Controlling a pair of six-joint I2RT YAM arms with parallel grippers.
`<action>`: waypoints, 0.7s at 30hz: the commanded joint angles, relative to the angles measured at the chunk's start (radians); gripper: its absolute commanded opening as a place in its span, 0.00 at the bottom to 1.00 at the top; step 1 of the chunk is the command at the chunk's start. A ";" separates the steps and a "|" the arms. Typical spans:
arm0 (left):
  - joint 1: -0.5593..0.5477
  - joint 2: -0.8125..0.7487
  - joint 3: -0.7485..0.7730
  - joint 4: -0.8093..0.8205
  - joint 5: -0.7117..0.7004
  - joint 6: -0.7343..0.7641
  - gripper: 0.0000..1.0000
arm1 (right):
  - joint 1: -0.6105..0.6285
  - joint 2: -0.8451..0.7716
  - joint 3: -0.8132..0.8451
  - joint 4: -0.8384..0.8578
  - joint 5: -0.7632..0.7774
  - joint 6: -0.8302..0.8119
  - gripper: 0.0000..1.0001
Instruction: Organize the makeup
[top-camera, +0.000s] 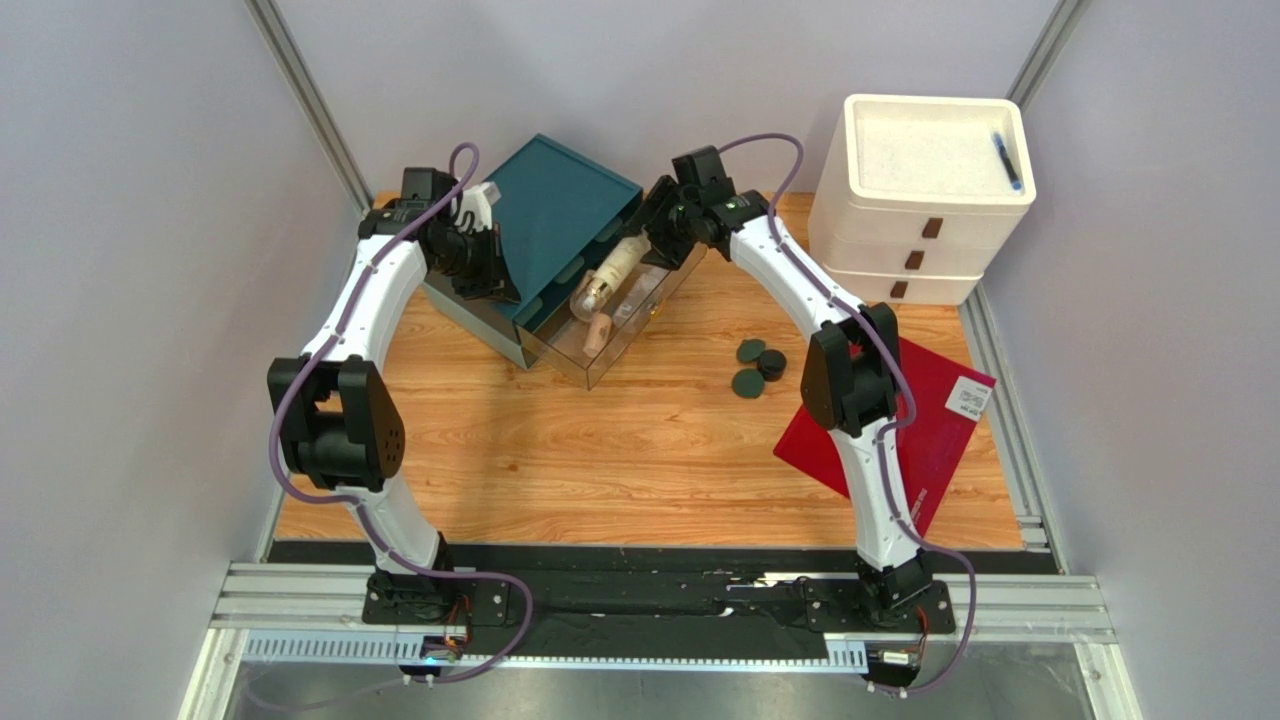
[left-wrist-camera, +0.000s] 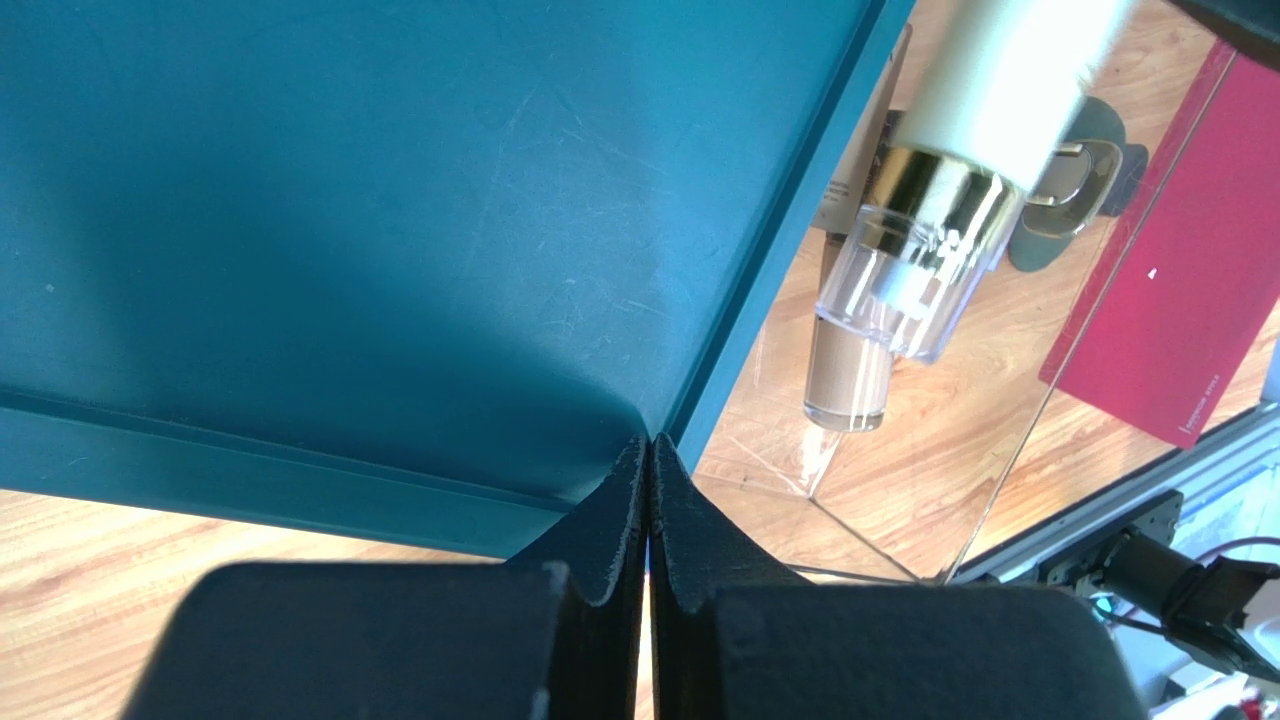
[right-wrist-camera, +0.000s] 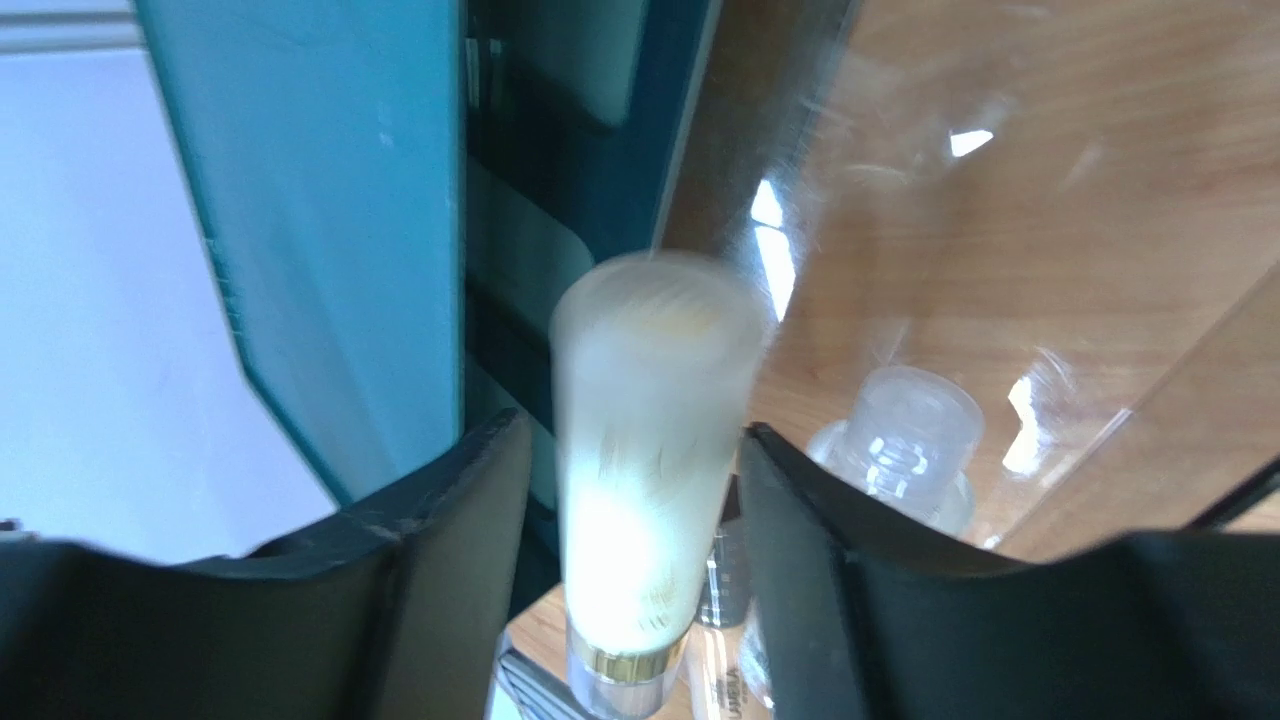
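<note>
Frosted cream tube (right-wrist-camera: 654, 450), gold band and clear cap, blurred, sits between right gripper (right-wrist-camera: 631, 428) fingers. They're spread either side of it, with a gap on one side; can't tell if it's gripped. Clear drawer (top-camera: 639, 333) lies under that gripper, beige bottle (left-wrist-camera: 849, 368) inside. Left gripper (left-wrist-camera: 648, 450) is pressed together, tips against teal organizer (left-wrist-camera: 376, 225) edge. Three dark compacts (top-camera: 759, 365) lie well apart from both.
</note>
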 joint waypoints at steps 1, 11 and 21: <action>-0.012 0.102 -0.090 -0.227 -0.146 0.055 0.00 | -0.010 -0.059 0.047 0.122 0.007 0.010 0.61; -0.011 0.102 -0.063 -0.247 -0.149 0.064 0.00 | -0.031 -0.311 -0.163 0.190 0.014 -0.013 0.49; -0.012 0.108 -0.061 -0.245 -0.146 0.064 0.00 | -0.056 -0.645 -0.661 0.168 0.036 -0.062 0.00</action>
